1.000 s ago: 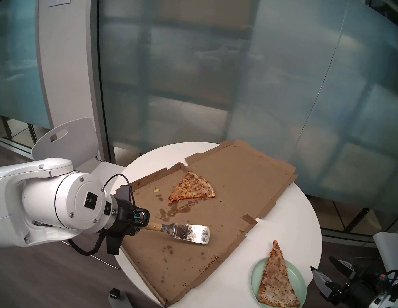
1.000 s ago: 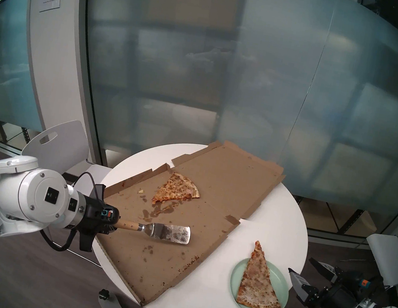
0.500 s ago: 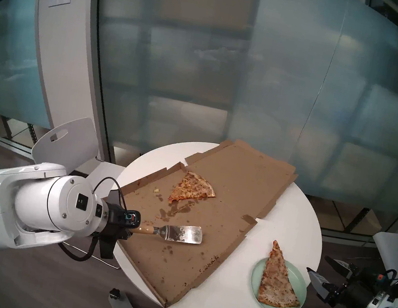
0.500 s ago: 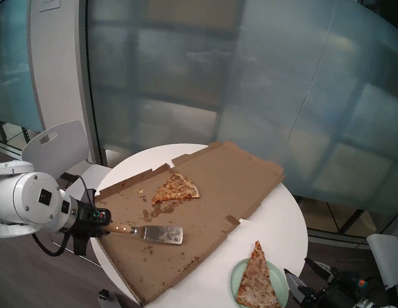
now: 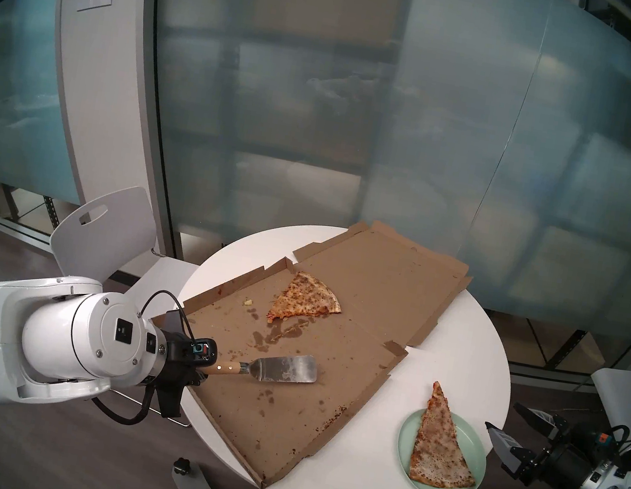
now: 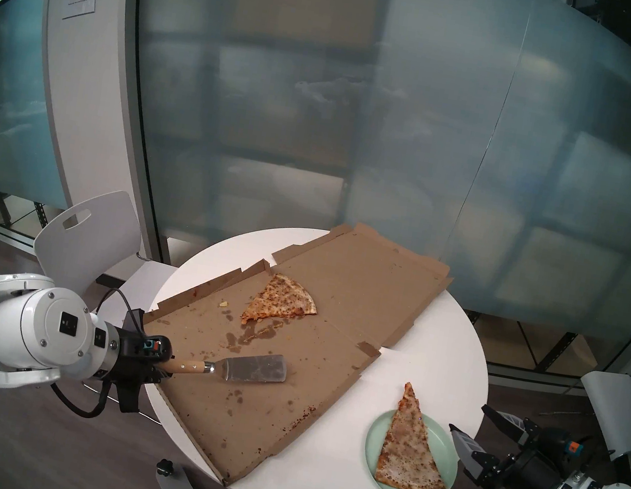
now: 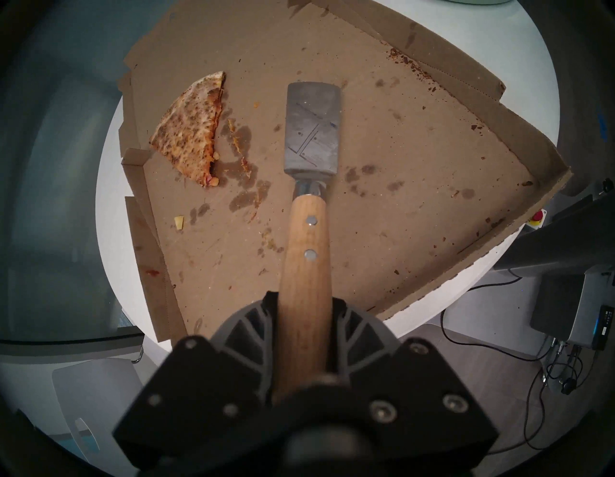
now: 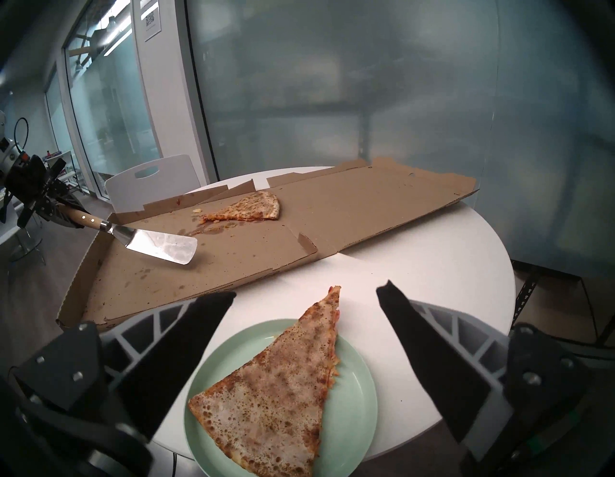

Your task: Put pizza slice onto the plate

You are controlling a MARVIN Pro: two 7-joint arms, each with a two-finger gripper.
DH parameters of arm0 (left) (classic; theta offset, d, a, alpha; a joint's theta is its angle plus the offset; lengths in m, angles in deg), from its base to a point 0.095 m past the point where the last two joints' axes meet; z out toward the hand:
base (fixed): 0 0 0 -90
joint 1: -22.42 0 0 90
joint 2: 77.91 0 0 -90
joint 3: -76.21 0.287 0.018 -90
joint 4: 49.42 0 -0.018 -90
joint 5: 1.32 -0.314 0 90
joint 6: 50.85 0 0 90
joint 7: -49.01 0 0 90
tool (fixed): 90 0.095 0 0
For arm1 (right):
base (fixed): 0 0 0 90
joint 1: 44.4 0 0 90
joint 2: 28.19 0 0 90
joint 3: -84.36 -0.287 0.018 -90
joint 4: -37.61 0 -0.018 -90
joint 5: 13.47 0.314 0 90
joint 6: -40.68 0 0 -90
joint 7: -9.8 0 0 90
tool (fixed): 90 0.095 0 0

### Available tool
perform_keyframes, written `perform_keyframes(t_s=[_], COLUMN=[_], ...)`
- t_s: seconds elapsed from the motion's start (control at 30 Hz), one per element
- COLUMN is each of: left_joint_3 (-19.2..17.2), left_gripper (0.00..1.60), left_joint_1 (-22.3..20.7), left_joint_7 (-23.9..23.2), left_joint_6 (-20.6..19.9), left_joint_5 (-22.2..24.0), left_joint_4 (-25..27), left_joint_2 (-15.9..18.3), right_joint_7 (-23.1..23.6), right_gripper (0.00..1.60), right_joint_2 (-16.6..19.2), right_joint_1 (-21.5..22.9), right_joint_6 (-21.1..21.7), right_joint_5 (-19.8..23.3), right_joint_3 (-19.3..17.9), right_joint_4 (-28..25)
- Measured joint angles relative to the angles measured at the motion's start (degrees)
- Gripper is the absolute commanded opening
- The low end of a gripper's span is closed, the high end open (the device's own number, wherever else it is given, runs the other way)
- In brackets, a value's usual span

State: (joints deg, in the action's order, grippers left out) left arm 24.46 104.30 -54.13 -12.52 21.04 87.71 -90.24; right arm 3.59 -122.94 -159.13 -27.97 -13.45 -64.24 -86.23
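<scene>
The long pale pizza slice [image 5: 439, 443] lies on the mint-green plate [image 5: 482, 443] at the table's front right, its tip reaching past the rim onto the table. It also shows in the right wrist view [image 8: 276, 383], on the plate [image 8: 357, 399]. My left gripper [image 5: 203, 368] is shut on the wooden handle of a metal spatula [image 5: 286, 369]. The bare blade [image 7: 312, 130] is over the pizza box floor. My right gripper [image 5: 503, 417] is open and empty, just right of the plate, its fingers [image 8: 199, 319] pointing toward the plate.
An open cardboard pizza box [image 5: 381, 289] covers most of the round white table [image 5: 462, 343]. A shorter orange-brown wedge [image 5: 307, 300] lies in the box near its back. A white chair [image 5: 103, 221] stands behind my left arm. A frosted glass wall is behind the table.
My left arm has drawn back to the left with the spatula, and the blade has tilted a little. My right gripper has edged closer to the plate. The slice and plate have not moved.
</scene>
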Motion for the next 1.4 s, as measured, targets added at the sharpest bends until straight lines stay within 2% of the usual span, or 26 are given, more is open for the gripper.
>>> perform_keyframes(t_s=[0.3,0.77,0.8,0.87,0.9,0.97,1.0,1.07,1.23,1.4], left_joint_3=[0.1,-0.1,-0.2,-0.3,-0.3,-0.5,-0.6,-0.8,-1.3,-2.0], left_gripper=[0.0,0.0,0.06,0.27,0.43,0.51,0.53,0.43,0.46,0.47], left_joint_1=[4.7,12.3,12.8,14.1,14.4,15.4,16.0,16.8,19.2,21.4], left_joint_7=[7.8,21.4,22.4,24.8,25.5,27.2,28.2,29.5,31.3,30.8], left_joint_6=[5.2,17.9,18.8,21.1,21.8,23.6,24.8,26.4,31.2,35.8], left_joint_5=[5.8,16.9,17.7,19.6,20.0,21.2,22.0,22.8,24.4,25.3], left_joint_4=[-2.7,-5.2,-5.2,-5.1,-5.1,-4.9,-4.9,-4.8,-4.8,-5.5], left_joint_2=[0.2,1.7,1.9,2.3,2.5,2.9,3.2,3.6,4.4,5.0], right_joint_7=[0.0,0.0,-0.1,-0.1,-0.1,-0.2,-0.3,-0.4,-0.7,-0.9], right_gripper=[1.6,1.6,1.6,1.6,1.6,1.6,1.6,1.6,1.6,1.6], right_joint_2=[0.0,0.0,0.0,0.0,0.0,0.0,0.0,0.0,0.0,0.0], right_joint_1=[0.0,0.0,0.0,0.0,-0.1,-0.1,-0.2,-0.2,-0.6,-0.8], right_joint_6=[0.0,0.2,0.3,0.4,0.4,0.5,0.6,0.8,1.0,1.2], right_joint_5=[0.4,1.2,1.2,1.4,1.5,1.6,1.7,1.8,2.2,2.6], right_joint_3=[-1.0,-1.8,-1.9,-1.9,-2.0,-2.0,-2.0,-2.0,-1.9,-1.5], right_joint_4=[-0.1,-0.3,-0.3,-0.4,-0.4,-0.5,-0.5,-0.6,-0.7,-0.7])
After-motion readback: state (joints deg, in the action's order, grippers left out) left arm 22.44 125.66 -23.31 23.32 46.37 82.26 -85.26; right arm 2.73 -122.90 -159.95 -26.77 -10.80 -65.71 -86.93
